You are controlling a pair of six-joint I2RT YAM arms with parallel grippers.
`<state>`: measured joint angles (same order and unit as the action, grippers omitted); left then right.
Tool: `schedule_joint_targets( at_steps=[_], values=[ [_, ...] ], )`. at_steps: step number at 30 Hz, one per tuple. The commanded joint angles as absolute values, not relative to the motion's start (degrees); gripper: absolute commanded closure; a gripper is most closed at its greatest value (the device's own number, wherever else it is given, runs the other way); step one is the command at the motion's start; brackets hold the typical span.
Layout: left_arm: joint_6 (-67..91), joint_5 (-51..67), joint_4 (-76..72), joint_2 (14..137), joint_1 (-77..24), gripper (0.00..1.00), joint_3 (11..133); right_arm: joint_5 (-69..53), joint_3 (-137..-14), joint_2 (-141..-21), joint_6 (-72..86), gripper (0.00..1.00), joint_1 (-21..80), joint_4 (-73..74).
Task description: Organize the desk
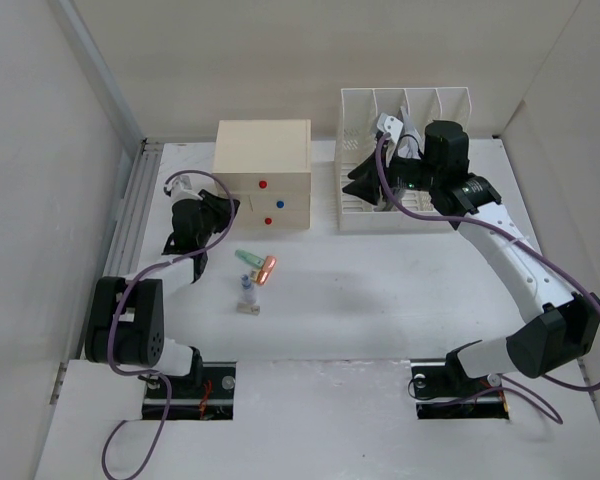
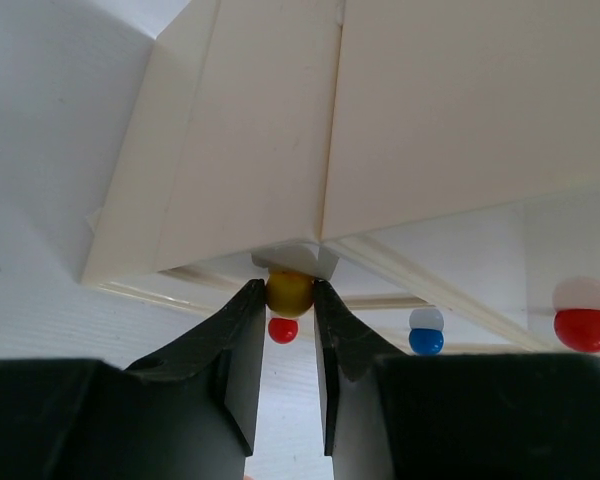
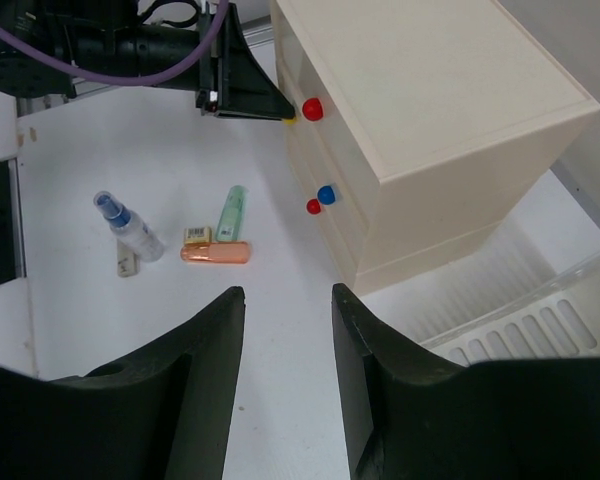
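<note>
Now left gripper (image 2: 290, 297) jaws clamped on yellow knob (image 2: 290, 290) of drawer box (image 1: 263, 165); right gripper (image 3: 287, 302) jaws apart, empty, above the desk (image 1: 400, 290).

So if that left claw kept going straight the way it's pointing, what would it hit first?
The left gripper is pinching the yellow knob, so pushing straight on would likely press it into the cream drawer box just behind the knob.

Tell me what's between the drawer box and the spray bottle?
A green marker and an orange marker lie on the desk between the drawer box and the spray bottle; the top view shows it.
</note>
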<state>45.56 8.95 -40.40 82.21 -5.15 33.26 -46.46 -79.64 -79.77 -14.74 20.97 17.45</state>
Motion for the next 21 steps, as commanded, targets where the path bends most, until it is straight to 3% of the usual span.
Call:
schedule_joint_targets(
  at_steps=[1, 14, 21],
  values=[
    [45.87, 7.12, -43.77, 79.72, -4.83, 0.92, 33.23, -48.60, -79.01, -79.45, -14.24, 0.54, 20.57, 14.15],
    [48.08, 6.06, -43.77, 61.99, -7.56, 0.92, 17.94, -50.19, -78.49, -79.45, -14.24, 0.54, 20.57, 13.10],
    [48.08, 6.06, -36.74, 52.49, -8.08, 0.92, 14.51, -51.24, -77.96, -79.45, -13.71, 0.54, 20.57, 12.57]
  ],
)
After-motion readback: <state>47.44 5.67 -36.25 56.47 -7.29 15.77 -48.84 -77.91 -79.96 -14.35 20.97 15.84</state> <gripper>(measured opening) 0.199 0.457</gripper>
